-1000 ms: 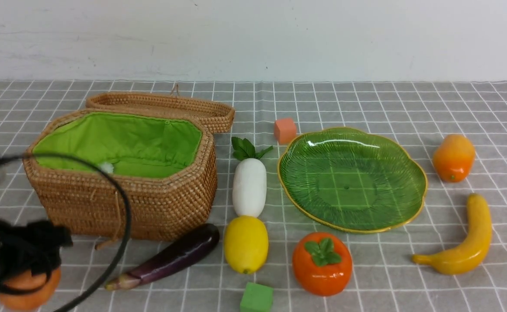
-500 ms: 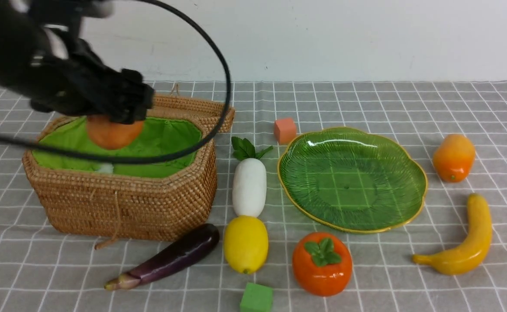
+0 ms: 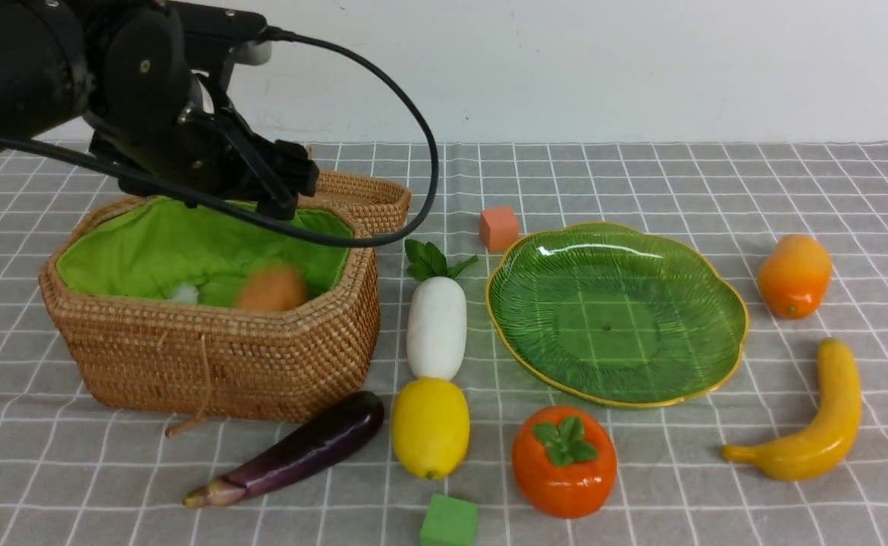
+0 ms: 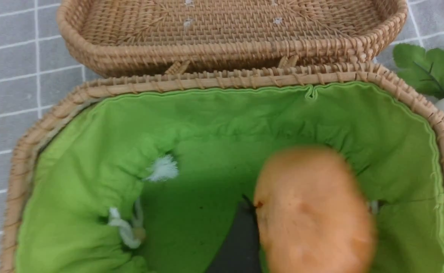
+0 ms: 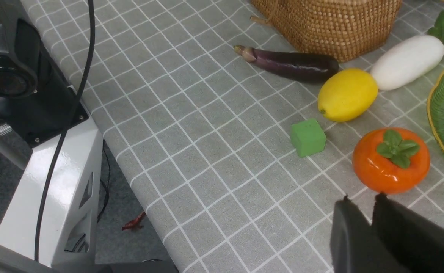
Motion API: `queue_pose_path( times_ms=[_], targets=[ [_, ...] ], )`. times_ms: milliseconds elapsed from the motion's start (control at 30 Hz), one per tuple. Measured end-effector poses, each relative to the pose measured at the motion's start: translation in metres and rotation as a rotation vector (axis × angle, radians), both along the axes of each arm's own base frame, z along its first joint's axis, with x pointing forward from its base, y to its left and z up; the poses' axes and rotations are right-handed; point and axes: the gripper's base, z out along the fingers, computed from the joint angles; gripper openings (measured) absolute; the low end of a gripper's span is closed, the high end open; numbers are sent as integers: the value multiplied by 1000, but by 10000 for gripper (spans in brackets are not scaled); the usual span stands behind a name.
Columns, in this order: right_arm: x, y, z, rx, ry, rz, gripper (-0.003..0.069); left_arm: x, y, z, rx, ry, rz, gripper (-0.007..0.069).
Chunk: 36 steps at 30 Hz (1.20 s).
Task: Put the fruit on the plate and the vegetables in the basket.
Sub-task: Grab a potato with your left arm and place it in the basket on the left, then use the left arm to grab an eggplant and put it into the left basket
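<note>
My left gripper [image 3: 284, 189] hangs open over the wicker basket [image 3: 216, 356]. The orange-brown potato [image 3: 271, 288] shows blurred down inside the green lining, free of the fingers [image 4: 237, 242]. Between basket and green plate [image 3: 616, 311] lies the white radish [image 3: 437, 326]. The purple eggplant [image 3: 299, 451], lemon [image 3: 431, 427] and persimmon [image 3: 563, 460] lie along the front. Right of the bare plate are the mango [image 3: 795, 275] and banana [image 3: 815, 425]. My right gripper [image 5: 362, 197] is shut and holds nothing, held high and well away from the persimmon [image 5: 390, 161].
The basket's lid [image 3: 353, 193] lies flipped open behind it. An orange cube [image 3: 499, 228] sits behind the plate and a green cube [image 3: 450, 521] at the front edge. The right wrist view shows the table edge and the robot base [image 5: 36, 113] beyond it.
My left arm rose from the front left corner with the potato, carried it over the basket, and opened. The potato has dropped into the basket.
</note>
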Motion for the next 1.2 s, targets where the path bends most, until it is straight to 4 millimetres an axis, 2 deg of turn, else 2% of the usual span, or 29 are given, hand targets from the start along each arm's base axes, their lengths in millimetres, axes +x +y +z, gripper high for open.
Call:
queue_pose_path(
  times_ms=[167, 233, 333, 367, 400, 433, 467, 500, 533, 600, 633, 667, 733, 800, 900, 967, 1000, 1133, 1200],
  targets=[
    [0, 0, 0, 0, 0, 0, 97, -12, 5, 18, -13, -36, 14, 614],
    [0, 0, 0, 0, 0, 0, 97, -19, 7, 28, -19, -41, 21, 549],
    [0, 0, 0, 0, 0, 0, 97, -37, 6, 40, -24, -23, 17, 402],
    [0, 0, 0, 0, 0, 0, 97, -51, 3, 46, -16, 12, -5, 265],
    [0, 0, 0, 0, 0, 0, 98, -63, -1, 48, -3, 43, -34, 172],
    [0, 0, 0, -1, 1, 1, 98, -68, -3, 49, -3, 54, -46, 136],
    [0, 0, 0, -4, 4, 3, 98, -90, -10, 44, 32, 121, -128, 27],
    [0, 0, 0, -4, 5, 3, 98, -95, -12, 44, 32, 134, -145, 10],
    [-1, 0, -1, -9, 10, 7, 98, -114, -19, 31, 56, 208, -223, -13],
    [-2, 0, -2, -20, 22, 15, 99, -137, -25, 9, 72, 303, -306, -13],
    [-2, 0, -2, -21, 24, 16, 100, -140, -25, 4, 75, 320, -317, -13],
    [-3, -1, -3, -27, 30, 20, 101, -150, -25, -14, 84, 371, -343, -13],
    [-3, -1, -3, -32, 35, 23, 101, -153, -25, -30, 86, 387, -352, -13],
    [-4, -1, -4, -40, 44, 29, 101, -154, -19, -61, 93, 378, -350, 14],
    [-5, -1, -5, -47, 54, 36, 102, -148, -14, -82, 82, 321, -352, 93],
    [-5, -1, -5, -43, 58, 40, 102, -142, -12, -92, 88, 290, -365, 174],
    [-5, -1, -5, -43, 58, 40, 102, -141, -12, -93, 89, 288, -366, 183],
    [-6, 0, -5, -33, 64, 46, 105, -124, -10, -117, 121, 297, -361, 386],
    [-7, 1, -4, -23, 70, 52, 105, -116, -8, -126, 146, 302, -360, 444]
  ],
)
